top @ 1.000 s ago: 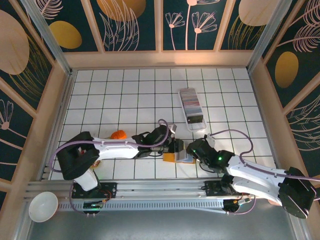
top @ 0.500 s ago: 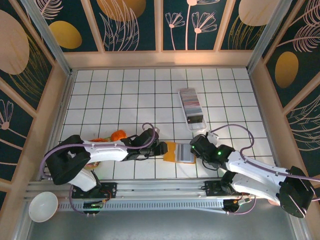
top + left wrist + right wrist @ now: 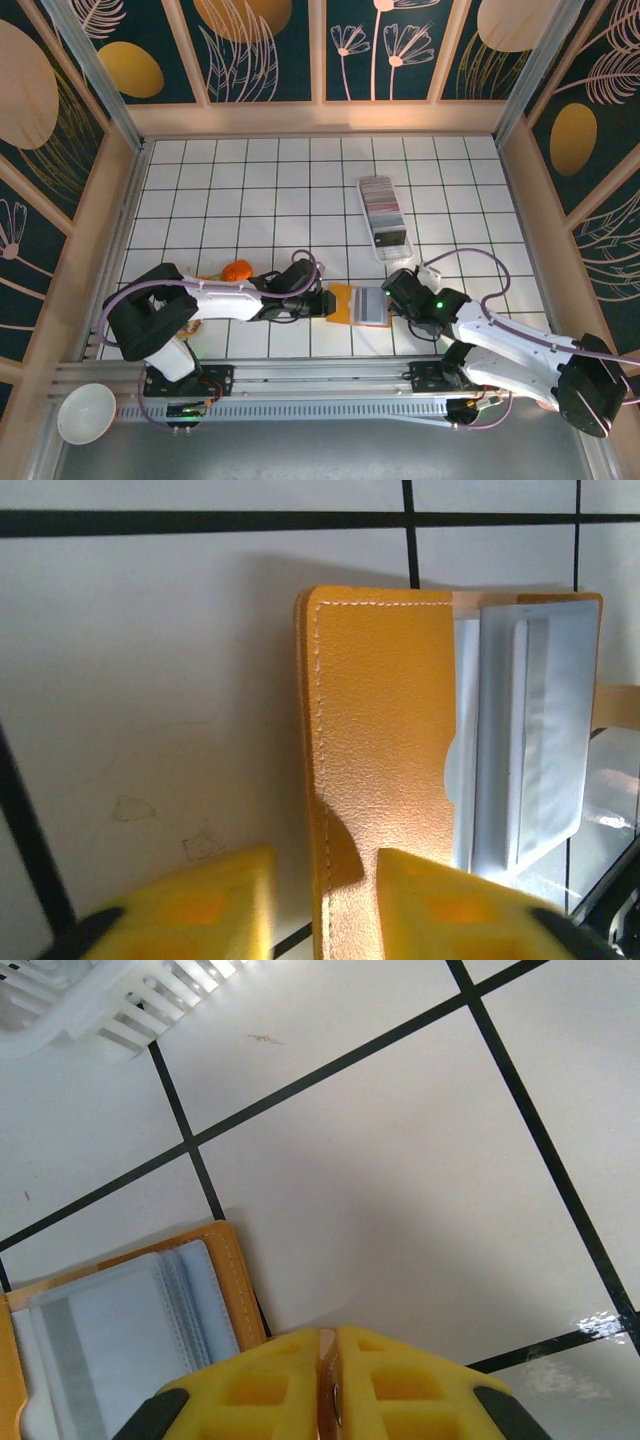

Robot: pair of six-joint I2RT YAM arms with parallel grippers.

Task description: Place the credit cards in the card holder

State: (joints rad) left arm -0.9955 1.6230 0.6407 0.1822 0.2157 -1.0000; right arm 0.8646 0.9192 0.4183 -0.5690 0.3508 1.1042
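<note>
At the six o'clock edge of the white tiled table point(image 3: 250, 180), just ahead of the two arm bases, we have the card holder point(image 3: 345, 303) lying opened flat. Its tan leather flap is on the nine o'clock side and its pale clear pockets are on the three o'clock side. Inside the pockets we make out a pale sheet with a grey band; whether that is a card we cannot tell.

Now the left gripper point(image 3: 322, 302), sitting right at the holder's nine o'clock edge. From its wrist we see the yellow fingers point(image 3: 190, 910) a narrow way apart. The stitched edge of the flap runs down into the gap, with one pad over bare tile and the other over leather. Nothing is pinched there.

Across at three o'clock is the right gripper point(image 3: 393, 298). On its wrist view the two pads are pressed together with a thin tan strip, the clasp tab point(image 3: 327, 1380), caught between them. So we have the holder held by its tab.

The credit cards point(image 3: 381, 205) stand on edge in a row in the long clear tray point(image 3: 393, 256), at about one o'clock from the holder, the tray's near end close to the right gripper.

A small orange thing point(image 3: 237, 269) lies just beside the left arm, and a white bowl point(image 3: 84, 412) sits off the tiles at seven o'clock.
</note>
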